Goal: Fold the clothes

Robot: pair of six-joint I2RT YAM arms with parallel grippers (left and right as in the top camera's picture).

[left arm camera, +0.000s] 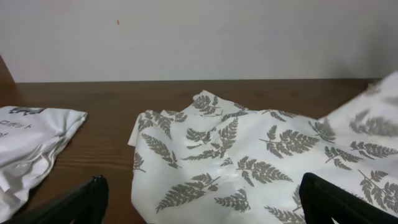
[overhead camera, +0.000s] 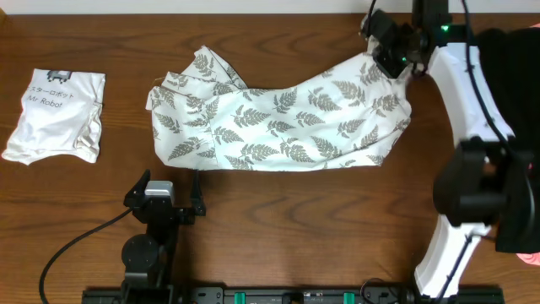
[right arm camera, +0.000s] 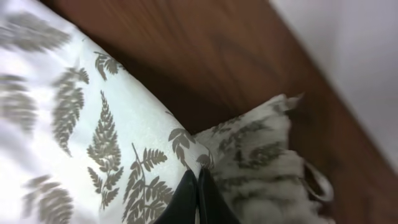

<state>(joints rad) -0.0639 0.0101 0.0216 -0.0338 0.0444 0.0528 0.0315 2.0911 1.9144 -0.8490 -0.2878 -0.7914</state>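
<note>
The clothes (overhead camera: 278, 122), a long white garment printed with grey fern leaves, lie spread across the middle of the table. They also fill the left wrist view (left arm camera: 249, 162) and the right wrist view (right arm camera: 93, 124). My right gripper (overhead camera: 390, 57) is at the garment's far right corner. Its jaws (right arm camera: 198, 171) are shut, pinching a fold of the fabric at their tips. That corner is drawn up toward the gripper. My left gripper (overhead camera: 167, 187) sits near the front edge, short of the garment's near hem. It (left arm camera: 202, 186) is wide open with nothing between its fingers.
A folded white shirt printed "Mr Robot" (overhead camera: 57, 114) lies at the far left (left arm camera: 31, 143). A black garment (overhead camera: 516, 76) and a bit of pink (overhead camera: 531, 257) sit at the right edge behind the white right arm (overhead camera: 460, 93). A wall runs behind the table.
</note>
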